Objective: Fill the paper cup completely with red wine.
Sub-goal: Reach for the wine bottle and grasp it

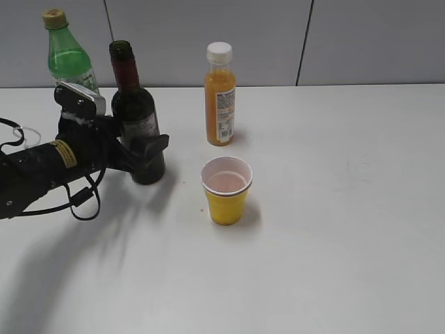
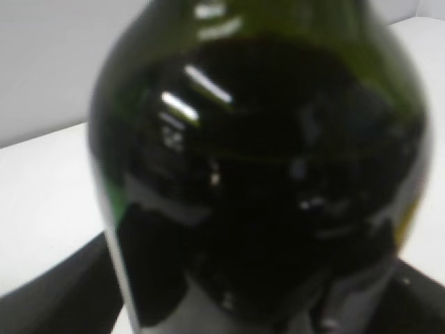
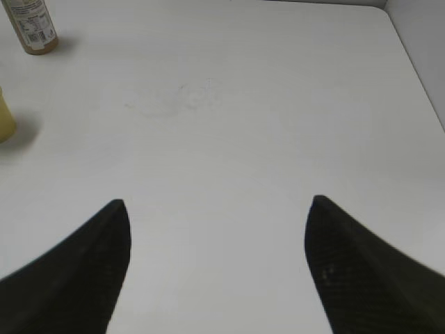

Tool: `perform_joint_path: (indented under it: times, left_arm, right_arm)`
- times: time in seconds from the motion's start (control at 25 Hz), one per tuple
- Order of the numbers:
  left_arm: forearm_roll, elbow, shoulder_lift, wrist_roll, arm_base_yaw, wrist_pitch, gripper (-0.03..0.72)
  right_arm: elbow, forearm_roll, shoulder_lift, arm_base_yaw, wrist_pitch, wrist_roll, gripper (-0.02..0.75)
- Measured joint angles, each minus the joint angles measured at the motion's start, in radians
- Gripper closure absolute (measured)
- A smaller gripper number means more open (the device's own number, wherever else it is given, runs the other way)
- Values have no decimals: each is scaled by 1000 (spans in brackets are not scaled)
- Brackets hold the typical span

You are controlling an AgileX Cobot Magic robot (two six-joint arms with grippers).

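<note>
The dark glass wine bottle (image 1: pixel 135 118) with maroon neck foil and a grey label stands upright and uncapped on the white table (image 1: pixel 334 209) at the left. My left gripper (image 1: pixel 144 149) is open around its lower body, one finger on each side. In the left wrist view the bottle (image 2: pixel 257 174), dark with red wine, fills the frame between the fingers (image 2: pixel 229 309). The yellow paper cup (image 1: pixel 226 198) stands to the right of the bottle; its whitish-pink inside shows no dark liquid. Its edge shows in the right wrist view (image 3: pixel 4 118). My right gripper (image 3: pixel 217 205) is open over bare table.
An orange juice bottle (image 1: pixel 220 94) with a white cap stands behind the cup and also shows in the right wrist view (image 3: pixel 31 28). A green plastic bottle (image 1: pixel 68 59) stands behind my left arm. The table's right edge (image 3: pixel 410 56) meets a wall.
</note>
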Motion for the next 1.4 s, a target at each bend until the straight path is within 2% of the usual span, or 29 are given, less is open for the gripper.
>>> perform_joint_path:
  times: [0.48, 0.72, 1.24, 1.4]
  left_arm:
    - [0, -35, 79, -31, -1, -48, 32]
    - [0, -35, 92, -43, -2, -106, 126]
    - [-11, -35, 92, -41, -2, -106, 127]
    - [-17, -26, 92, -41, -2, -125, 127]
  right_arm:
    - [0, 0, 0, 0, 0, -1, 149]
    - [0, 0, 0, 0, 0, -1, 149]
    - [0, 0, 0, 0, 0, 0, 150]
    - [0, 0, 0, 0, 0, -1, 176]
